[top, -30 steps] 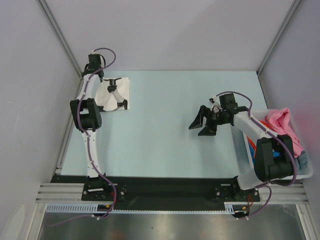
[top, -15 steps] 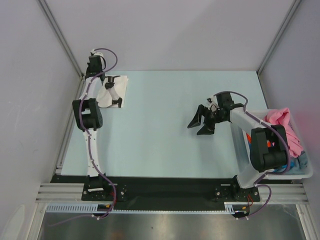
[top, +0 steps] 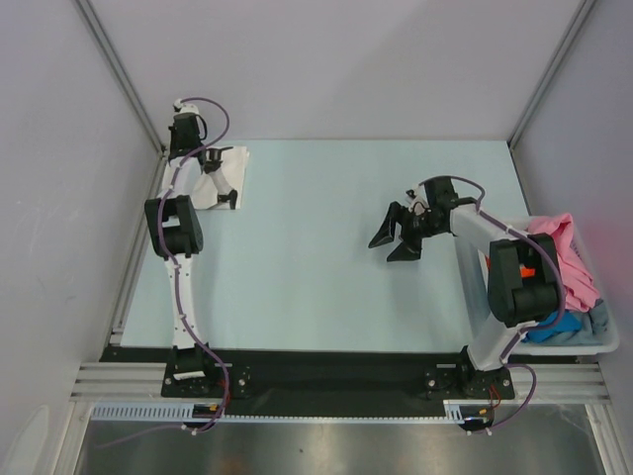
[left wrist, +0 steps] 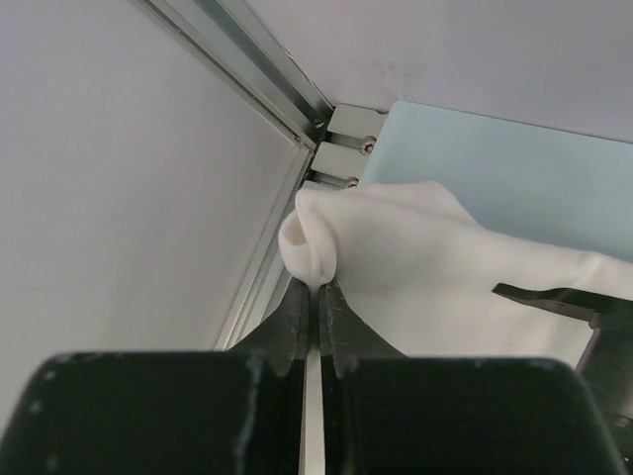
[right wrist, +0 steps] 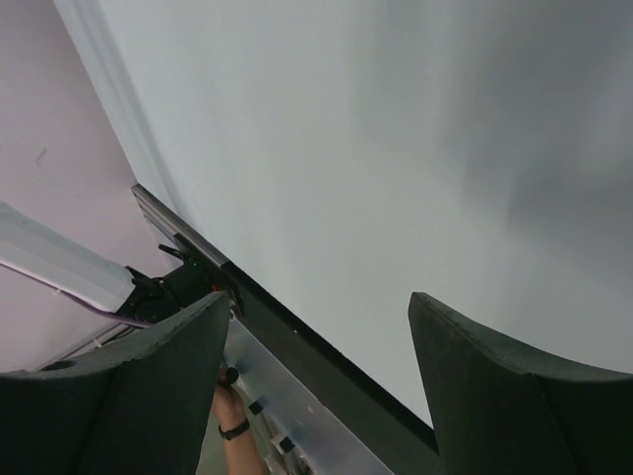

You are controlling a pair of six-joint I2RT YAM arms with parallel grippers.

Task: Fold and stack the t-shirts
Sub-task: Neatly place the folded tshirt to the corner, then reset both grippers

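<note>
- Overhead first: the left arm runs up the left edge of the pale blue-green table [top: 316, 267] to its far-left corner, where the left gripper [top: 208, 156] sits on a folded white t-shirt [top: 237, 170]. From this height its fingers cannot be told apart.
- Only this view takes in the other side. The right gripper [top: 394, 243] hovers over bare table right of centre, fingers splayed wide and holding nothing, well apart from the white shirt.
- Likewise only here, a pale plastic bin [top: 605, 344] stands at the table's right edge beside the right arm. A pink t-shirt [top: 562, 237] spills over its far end. A bright blue t-shirt [top: 554, 327] and a grey-blue t-shirt [top: 599, 319] lie at the near end, and a scrap of orange cloth [top: 528, 271] shows behind the arm.
- Up close, the left wrist camera settles what the overhead cannot: the left gripper [left wrist: 315, 294] has its fingers pressed together on a rolled fold of the white t-shirt [left wrist: 425, 257], which bulges just above the tips. The rest of the shirt spreads rightward over the table [left wrist: 514, 148], near the aluminium corner frame [left wrist: 297, 84]. A dark shape crosses the cloth at the right edge; I cannot tell what it is.
- Lastly, the right wrist camera looks down across the table past the right gripper [right wrist: 318, 307], whose two dark fingers [right wrist: 129, 386] stand far apart with nothing between them. Beyond them are a pale wall panel [right wrist: 396, 129], a dark rail [right wrist: 297, 341] and a person's hand [right wrist: 227, 408] with a dark wristband at the bottom edge.
</note>
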